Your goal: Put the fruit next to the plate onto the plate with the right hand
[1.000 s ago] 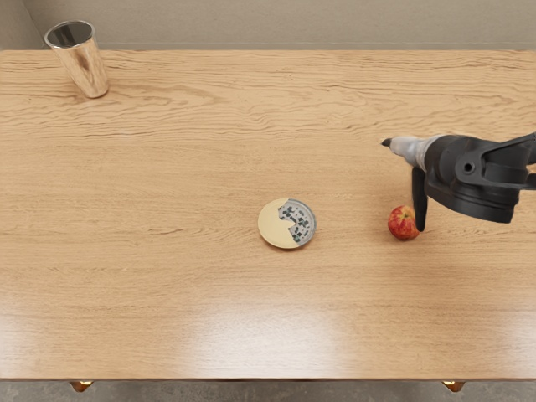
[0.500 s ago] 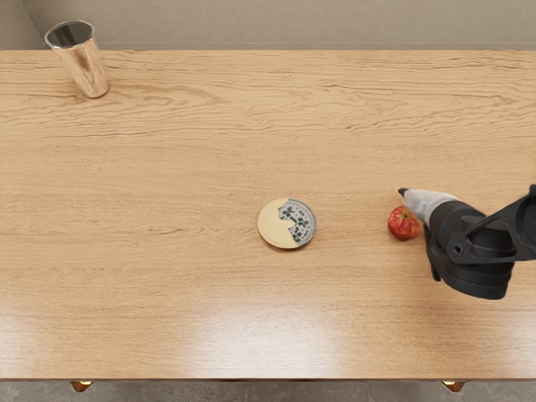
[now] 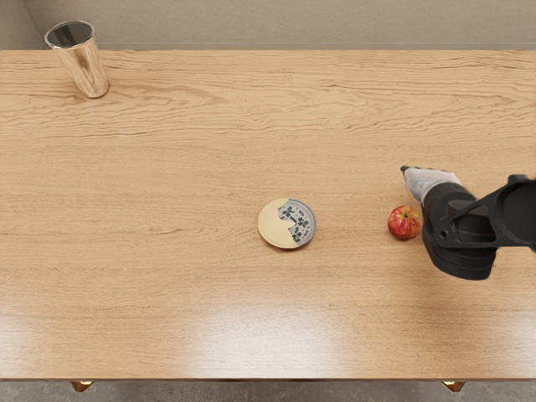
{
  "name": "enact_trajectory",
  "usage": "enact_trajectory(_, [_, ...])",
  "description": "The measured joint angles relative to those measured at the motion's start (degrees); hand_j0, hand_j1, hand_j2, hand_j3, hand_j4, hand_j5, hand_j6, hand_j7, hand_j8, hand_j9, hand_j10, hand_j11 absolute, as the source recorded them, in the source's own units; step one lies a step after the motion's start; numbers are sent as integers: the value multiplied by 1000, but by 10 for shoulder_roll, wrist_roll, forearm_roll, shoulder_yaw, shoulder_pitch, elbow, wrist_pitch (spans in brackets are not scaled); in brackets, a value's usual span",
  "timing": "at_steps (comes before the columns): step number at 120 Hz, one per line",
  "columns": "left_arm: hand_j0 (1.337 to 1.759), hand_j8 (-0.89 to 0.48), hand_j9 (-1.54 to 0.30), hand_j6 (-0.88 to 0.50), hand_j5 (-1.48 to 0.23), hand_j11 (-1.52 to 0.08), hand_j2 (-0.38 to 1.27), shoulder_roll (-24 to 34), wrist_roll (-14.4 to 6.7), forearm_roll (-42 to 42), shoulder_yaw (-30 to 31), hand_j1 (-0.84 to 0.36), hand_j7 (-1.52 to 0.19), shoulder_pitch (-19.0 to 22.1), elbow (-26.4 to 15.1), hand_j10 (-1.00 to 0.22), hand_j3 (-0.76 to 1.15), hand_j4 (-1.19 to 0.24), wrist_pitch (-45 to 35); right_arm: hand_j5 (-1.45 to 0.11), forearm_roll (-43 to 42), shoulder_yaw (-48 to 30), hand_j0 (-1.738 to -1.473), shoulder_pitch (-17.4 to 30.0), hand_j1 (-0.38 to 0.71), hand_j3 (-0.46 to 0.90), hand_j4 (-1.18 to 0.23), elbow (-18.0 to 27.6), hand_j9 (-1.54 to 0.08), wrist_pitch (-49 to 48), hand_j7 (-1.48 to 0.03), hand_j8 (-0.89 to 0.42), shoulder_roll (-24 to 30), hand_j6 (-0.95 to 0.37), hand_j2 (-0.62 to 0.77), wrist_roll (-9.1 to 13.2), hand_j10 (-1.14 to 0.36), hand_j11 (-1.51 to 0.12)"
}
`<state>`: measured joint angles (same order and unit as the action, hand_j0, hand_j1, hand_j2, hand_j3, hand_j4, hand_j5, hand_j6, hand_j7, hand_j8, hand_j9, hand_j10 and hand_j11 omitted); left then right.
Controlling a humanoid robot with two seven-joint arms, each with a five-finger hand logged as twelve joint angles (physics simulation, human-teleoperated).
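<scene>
A red apple (image 3: 404,223) lies on the wooden table (image 3: 251,126), right of centre. A small round plate (image 3: 287,223), cream with a grey speckled patch, sits about a hand's width to the apple's left. My right hand (image 3: 427,194) comes in from the right edge and hovers just right of the apple, close to it but not holding it. The hand is open, with one finger (image 3: 408,171) stretched toward the upper left. Its dark wrist housing (image 3: 461,239) hides the other fingers. The left arm is out of view.
A shiny metal cup (image 3: 77,57) stands at the far left corner of the table. The table's front edge runs along the bottom of the view.
The right hand dropped from above and right of the apple toward the front edge, then came back up a little. It now sits right beside the apple, which has not moved.
</scene>
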<state>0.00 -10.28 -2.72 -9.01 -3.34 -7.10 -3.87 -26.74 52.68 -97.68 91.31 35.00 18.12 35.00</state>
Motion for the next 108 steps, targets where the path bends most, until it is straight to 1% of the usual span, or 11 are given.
enact_trajectory(14, [1658,-1,0,-1,0,0,0,0,0,0,0,349,0,0,0,0,0,-1,0,-22,1,-1,-1658,4,-329,0,-17,-9,-22,0,-22,-17,-20,-18,-3,0,-17,-22])
enact_trajectory(41, [1658,-1,0,-1,0,0,0,0,0,0,0,349,0,0,0,0,0,-1,0,-166,2,2,-1658,1,-196,0,-128,-10,-166,0,-166,-128,-32,-129,-25,0,-128,-166])
enact_trajectory(52, [1658,-1,0,-1,0,0,0,0,0,0,0,349,0,0,0,0,0,-1,0,-206,2,14,-1658,-2,-160,0,-159,-10,-206,0,-206,-159,-49,-159,-31,0,-159,-206])
enact_trajectory(72, [1658,-1,0,-1,0,0,0,0,0,0,0,349,0,0,0,0,0,-1,0,-245,4,33,-1658,-6,-123,0,-189,-10,-245,0,-245,-189,-73,-190,-37,0,-189,-245])
enact_trajectory(90, [1658,-1,0,-1,0,0,0,0,0,0,0,349,0,0,0,0,0,-1,0,-264,7,39,-1658,-18,-106,0,-203,-10,-264,0,-264,-204,-80,-204,-40,0,-203,-264])
enact_trajectory(108, [1658,-1,0,-1,0,0,0,0,0,0,0,349,0,0,0,0,0,-1,0,-308,9,39,-1658,-19,-66,0,-237,-10,-308,0,-307,-237,-89,-238,-47,0,-237,-308])
